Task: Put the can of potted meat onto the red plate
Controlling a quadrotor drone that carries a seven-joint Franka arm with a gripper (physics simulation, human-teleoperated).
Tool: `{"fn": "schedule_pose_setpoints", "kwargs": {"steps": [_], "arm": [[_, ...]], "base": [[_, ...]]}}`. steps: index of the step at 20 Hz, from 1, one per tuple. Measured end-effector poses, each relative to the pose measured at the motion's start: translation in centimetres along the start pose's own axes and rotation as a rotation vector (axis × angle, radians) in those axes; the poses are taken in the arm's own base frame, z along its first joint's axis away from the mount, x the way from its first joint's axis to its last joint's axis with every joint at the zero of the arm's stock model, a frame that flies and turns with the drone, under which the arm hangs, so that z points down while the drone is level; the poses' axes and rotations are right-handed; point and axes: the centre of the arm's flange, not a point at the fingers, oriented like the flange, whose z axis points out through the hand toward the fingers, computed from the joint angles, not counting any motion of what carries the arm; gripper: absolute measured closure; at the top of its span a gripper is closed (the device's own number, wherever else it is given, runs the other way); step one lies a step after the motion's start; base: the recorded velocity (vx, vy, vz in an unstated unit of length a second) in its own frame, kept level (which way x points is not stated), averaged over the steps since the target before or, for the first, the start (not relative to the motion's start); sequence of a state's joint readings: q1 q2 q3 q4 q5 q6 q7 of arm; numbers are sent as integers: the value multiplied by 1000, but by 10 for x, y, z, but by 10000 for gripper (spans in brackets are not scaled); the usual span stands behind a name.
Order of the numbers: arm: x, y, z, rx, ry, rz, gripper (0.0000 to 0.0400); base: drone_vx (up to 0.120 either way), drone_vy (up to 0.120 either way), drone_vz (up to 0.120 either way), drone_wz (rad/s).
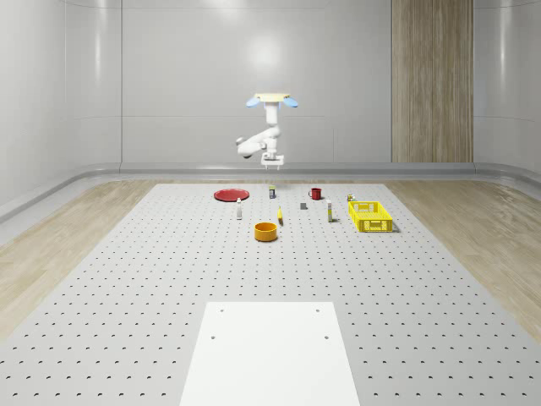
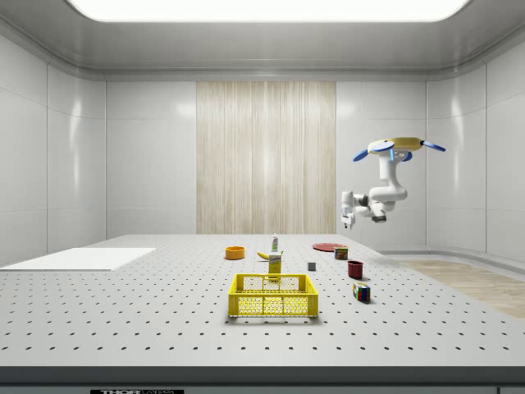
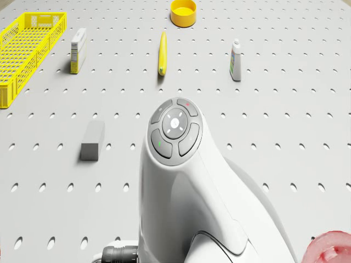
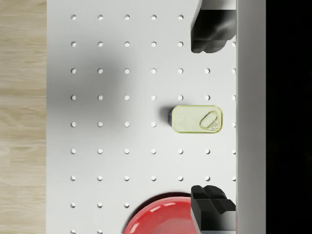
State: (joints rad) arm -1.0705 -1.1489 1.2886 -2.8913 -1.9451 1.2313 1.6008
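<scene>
Potted meat can (image 4: 197, 119): lies on the perforated table (image 4: 122, 73), pull-tab lid up, untouched, in line between the two fingers in the wrist view.
Gripper (image 4: 210, 119): spread wide, holding nothing; one finger (image 4: 210, 30) stands at 12 o'clock from the can, the other at 6 o'clock; well above the can, pointing straight down.
Red plate (image 4: 158, 217): at about 7 o'clock from the can in the wrist view, near but apart; its rim passes under the lower finger's outline.
Step in hand: judged as the approach, gripper lined up over the can, no contact yet.
Next move: likely a straight descent until the fingers straddle the can's sides, then closing, lifting and carrying it the short way to the plate. The can is fairly tall, so the fingers need not go nearly to the table.
Arm pose: in the whole-scene view the gripper (image 1: 273, 159) hangs below a folded elbow; the wrist points down.
Drone (image 1: 271, 100): hovers above the table's far end, over the can (image 1: 271, 193) and at about 2 o'clock from the plate (image 1: 231, 194) in the whole-scene view.
Other items: mug (image 1: 314, 193), yellow crate (image 1: 369, 216), orange bowl (image 1: 266, 231), well apart from the can.
</scene>
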Motion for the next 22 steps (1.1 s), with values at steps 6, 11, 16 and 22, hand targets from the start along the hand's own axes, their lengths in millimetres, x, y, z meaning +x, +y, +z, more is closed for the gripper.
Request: {"fn": "schedule_pose_setpoints", "kwargs": {"steps": [6, 11, 16, 22], "arm": [[0, 0, 0, -1, 1, 0, 0], [0, 0, 0, -1, 1, 0, 0], [0, 0, 0, -1, 1, 0, 0], [0, 0, 0, -1, 1, 0, 0]], "base": [[67, 0, -40, 0], [16, 0, -96, 0], [0, 0, -120, 0], [53, 0, -120, 0]]}}
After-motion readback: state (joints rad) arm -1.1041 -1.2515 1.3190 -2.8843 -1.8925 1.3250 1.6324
